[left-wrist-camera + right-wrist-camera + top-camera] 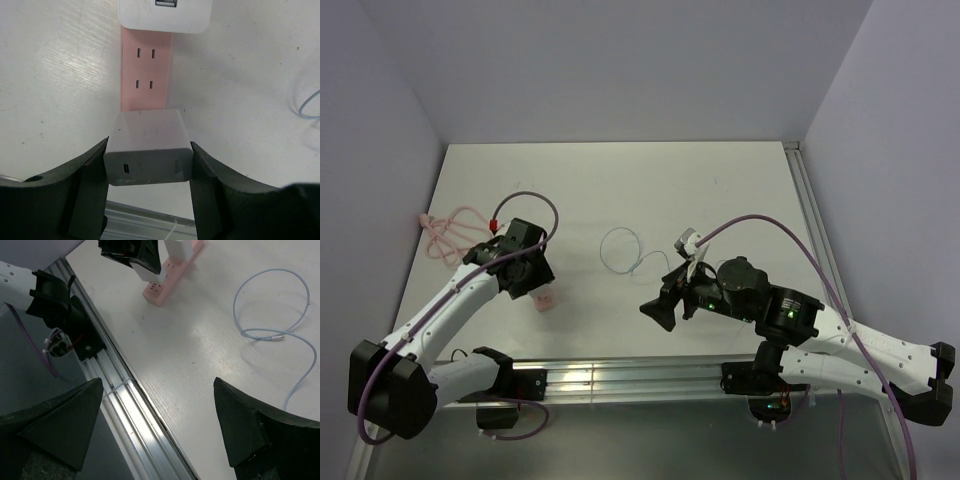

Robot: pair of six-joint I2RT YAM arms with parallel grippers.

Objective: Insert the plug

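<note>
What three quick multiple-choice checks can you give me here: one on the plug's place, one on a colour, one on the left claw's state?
1. Where is the plug?
A) lying free on the table
B) seated in a socket
C) dangling off the far edge

2. What colour is the socket strip?
A) blue
B) pink
C) black

3. What is the left claw doing?
A) standing open over nothing
B) closed on the white charger block
C) gripping a cord

Answers:
1 A, the plug lies at the end of its thin wire, with the right claw open and apart from it.
2 B, its body shows pink in the left wrist view.
3 B, both fingers press the block's sides.
</note>
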